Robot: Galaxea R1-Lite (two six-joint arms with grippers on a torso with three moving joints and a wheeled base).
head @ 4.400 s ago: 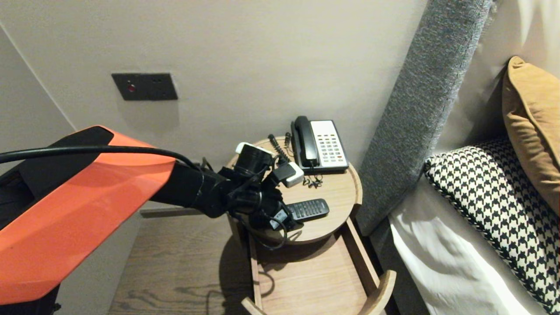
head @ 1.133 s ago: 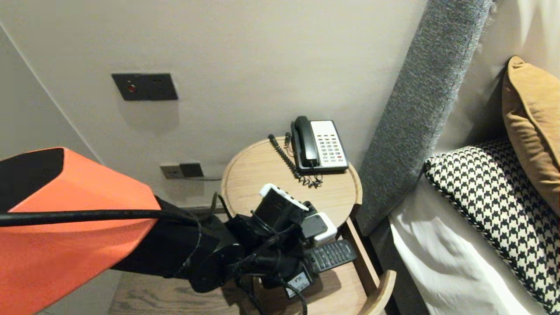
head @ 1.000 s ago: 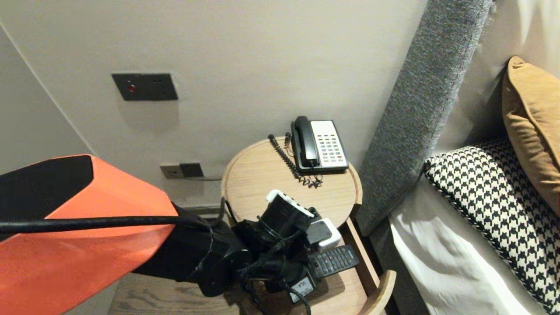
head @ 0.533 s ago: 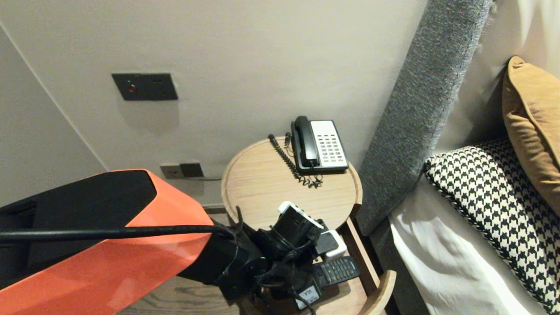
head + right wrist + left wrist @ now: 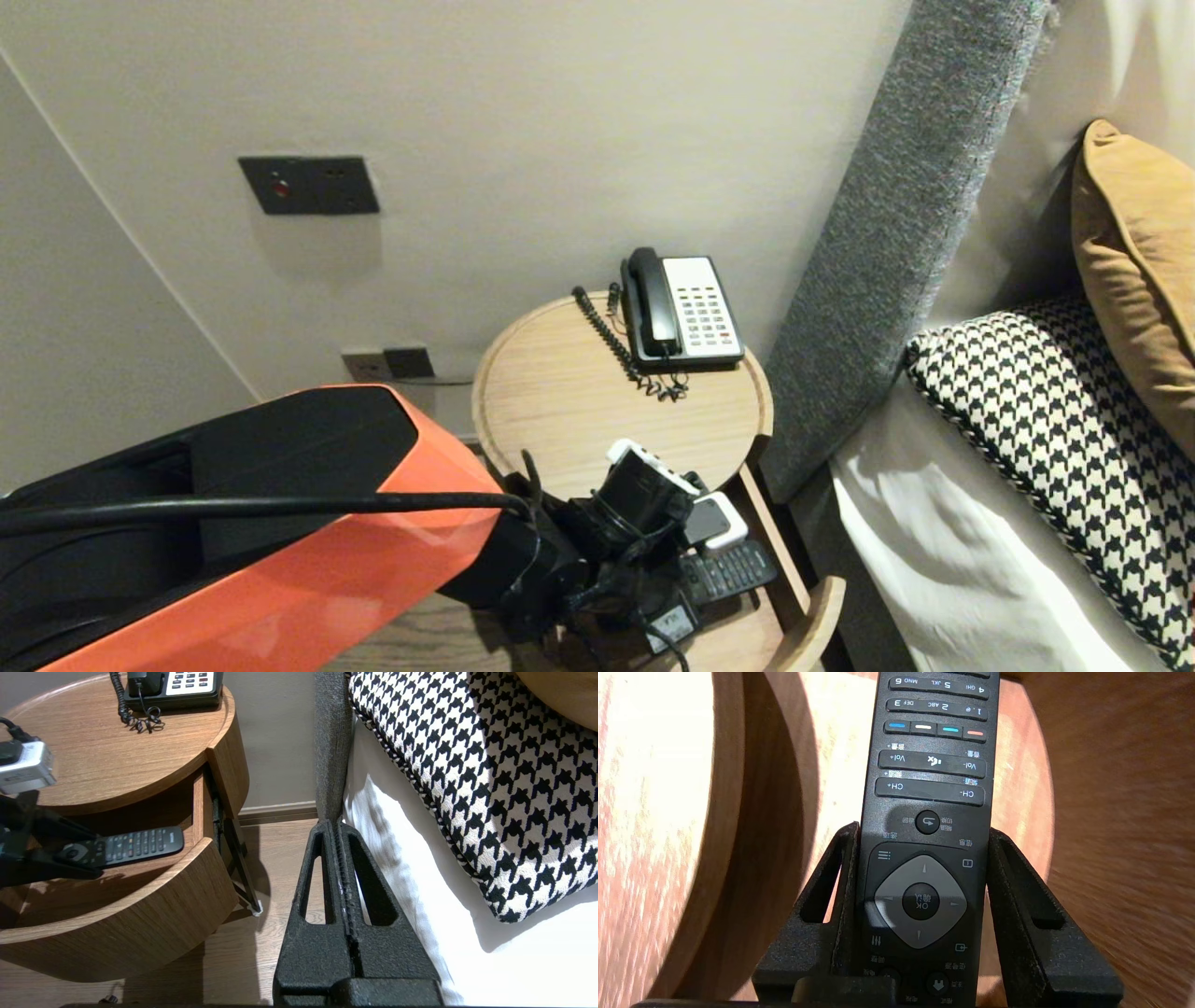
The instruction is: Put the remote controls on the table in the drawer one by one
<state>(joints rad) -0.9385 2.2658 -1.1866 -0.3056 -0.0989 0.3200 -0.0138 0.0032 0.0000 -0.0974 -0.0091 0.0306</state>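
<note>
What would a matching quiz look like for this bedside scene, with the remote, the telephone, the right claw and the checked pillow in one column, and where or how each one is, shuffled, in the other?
1. remote
2. telephone
3. right claw
4. checked pillow

A. on the bed
B. shut, holding nothing
C. on the round tabletop
D. gripped by the left claw over the open drawer

Pairs: 1-D, 2-C, 3-B, 4-A
</note>
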